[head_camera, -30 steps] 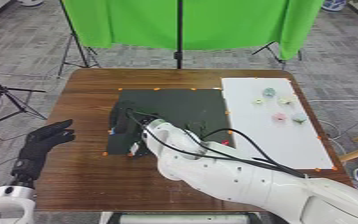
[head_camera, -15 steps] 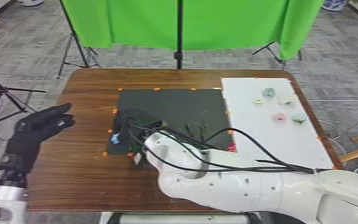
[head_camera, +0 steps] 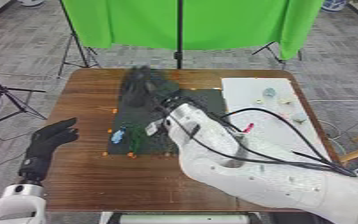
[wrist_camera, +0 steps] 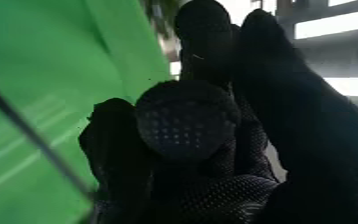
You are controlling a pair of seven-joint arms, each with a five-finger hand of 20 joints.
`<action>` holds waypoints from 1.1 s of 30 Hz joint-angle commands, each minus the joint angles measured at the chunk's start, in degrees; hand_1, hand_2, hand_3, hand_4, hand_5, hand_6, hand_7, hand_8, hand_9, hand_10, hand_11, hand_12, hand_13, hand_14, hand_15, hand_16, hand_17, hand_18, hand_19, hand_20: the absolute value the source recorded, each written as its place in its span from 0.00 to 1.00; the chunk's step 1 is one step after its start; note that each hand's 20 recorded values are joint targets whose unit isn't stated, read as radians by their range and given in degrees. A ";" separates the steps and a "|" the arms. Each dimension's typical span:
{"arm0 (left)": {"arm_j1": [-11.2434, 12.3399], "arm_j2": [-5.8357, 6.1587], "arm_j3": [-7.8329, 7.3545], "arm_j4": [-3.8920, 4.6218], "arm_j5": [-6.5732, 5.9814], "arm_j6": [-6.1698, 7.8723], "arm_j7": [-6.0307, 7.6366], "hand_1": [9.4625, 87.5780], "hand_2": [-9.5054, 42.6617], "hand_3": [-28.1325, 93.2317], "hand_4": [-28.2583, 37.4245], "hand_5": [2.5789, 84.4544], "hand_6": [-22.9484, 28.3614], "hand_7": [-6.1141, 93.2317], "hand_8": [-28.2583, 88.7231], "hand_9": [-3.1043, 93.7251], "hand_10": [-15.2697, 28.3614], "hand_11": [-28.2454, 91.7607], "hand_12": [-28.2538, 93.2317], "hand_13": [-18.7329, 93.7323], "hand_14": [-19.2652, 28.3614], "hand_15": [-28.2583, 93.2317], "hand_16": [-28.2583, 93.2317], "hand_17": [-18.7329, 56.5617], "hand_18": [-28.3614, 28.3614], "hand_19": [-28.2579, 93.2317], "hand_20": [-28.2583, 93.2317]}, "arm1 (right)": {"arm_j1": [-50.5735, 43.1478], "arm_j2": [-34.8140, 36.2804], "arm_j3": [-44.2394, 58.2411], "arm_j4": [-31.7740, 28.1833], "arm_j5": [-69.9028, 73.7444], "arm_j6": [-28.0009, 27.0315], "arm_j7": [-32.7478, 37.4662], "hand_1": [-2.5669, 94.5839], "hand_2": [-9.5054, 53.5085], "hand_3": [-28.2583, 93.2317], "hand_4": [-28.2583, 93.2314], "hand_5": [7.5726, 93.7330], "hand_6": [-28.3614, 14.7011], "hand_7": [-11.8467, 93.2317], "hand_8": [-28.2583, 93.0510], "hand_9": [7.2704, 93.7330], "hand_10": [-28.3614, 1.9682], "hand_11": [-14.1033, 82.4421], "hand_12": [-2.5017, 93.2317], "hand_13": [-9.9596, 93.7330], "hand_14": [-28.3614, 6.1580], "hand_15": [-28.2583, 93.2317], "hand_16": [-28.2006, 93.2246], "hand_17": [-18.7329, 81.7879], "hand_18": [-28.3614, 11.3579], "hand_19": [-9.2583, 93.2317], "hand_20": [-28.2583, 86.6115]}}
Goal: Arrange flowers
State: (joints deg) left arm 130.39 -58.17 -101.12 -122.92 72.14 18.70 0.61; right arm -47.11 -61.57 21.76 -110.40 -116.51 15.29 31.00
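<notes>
The robot's right hand (head_camera: 141,89) has swung away from the middle of the black mat (head_camera: 213,102) toward the far side of the brown table (head_camera: 78,187), its white arm (head_camera: 238,175) stretched diagonally behind it, while the left hand (head_camera: 48,142) has barely moved. The move uncovers green stems (head_camera: 136,140) on the mat, just beside a light-blue bloom (head_camera: 118,136). From where I stand, the right hand looks loosely spread, its long fingers (wrist_camera: 204,42) extended and its thumb (wrist_camera: 189,120) in front of them, and I can make out no stem in its hold. The left hand waits off the mat with relaxed, slightly bent fingers, carrying nothing that I can see. A bright pink tag is fixed to the right arm, and pale flower heads, among them a bluish one (head_camera: 269,92) and a greenish one (head_camera: 300,117), dot the white board (head_camera: 246,87). With the stems exposed, the arranging appears to be between placements, though how many remain is hard to judge with the arm across the mat. The next reach probably calls for a wide, careful approach, since the trailing cables (head_camera: 278,117) could brush loose blooms.
</notes>
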 commanded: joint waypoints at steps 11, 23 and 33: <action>2.23 -0.48 -0.96 -0.89 1.07 1.77 -1.60 0.34 0.22 0.78 0.23 0.54 0.55 0.19 0.19 0.52 0.68 0.43 0.34 0.53 0.81 0.46 0.22 0.41 0.76 0.38 0.42 | -40.31 24.54 45.05 -9.83 -12.66 -1.91 8.21 0.34 0.00 0.76 0.13 0.65 0.64 0.25 0.17 0.81 0.44 0.42 0.31 0.91 0.64 0.71 0.52 0.74 0.30 1.00 0.70; 1.47 -1.19 -0.63 -1.49 2.79 2.57 -2.92 0.34 0.22 0.78 0.23 0.54 0.55 0.19 0.19 0.52 0.68 0.43 0.34 0.53 0.81 0.46 0.22 0.41 0.76 0.38 0.42 | -38.02 23.85 41.90 1.61 -10.31 -8.56 18.59 0.34 0.00 0.76 0.14 0.67 0.67 0.25 0.17 0.85 0.48 0.46 0.31 0.92 0.65 0.72 0.52 0.76 0.29 1.00 0.72; -0.04 -1.26 0.19 -0.88 3.23 2.75 -4.57 0.34 0.22 0.78 0.23 0.54 0.55 0.19 0.19 0.52 0.68 0.43 0.34 0.53 0.81 0.45 0.22 0.41 0.76 0.38 0.42 | -39.87 22.70 43.31 5.41 -11.64 -7.84 13.52 0.36 0.00 0.77 0.13 0.67 0.68 0.26 0.16 0.86 0.54 0.48 0.31 0.95 0.71 0.71 0.52 0.78 0.32 1.00 0.72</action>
State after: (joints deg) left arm 130.79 -58.70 -101.45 -124.02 74.83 20.81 -2.29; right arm -83.97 -39.16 60.66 -103.88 -126.91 7.26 50.46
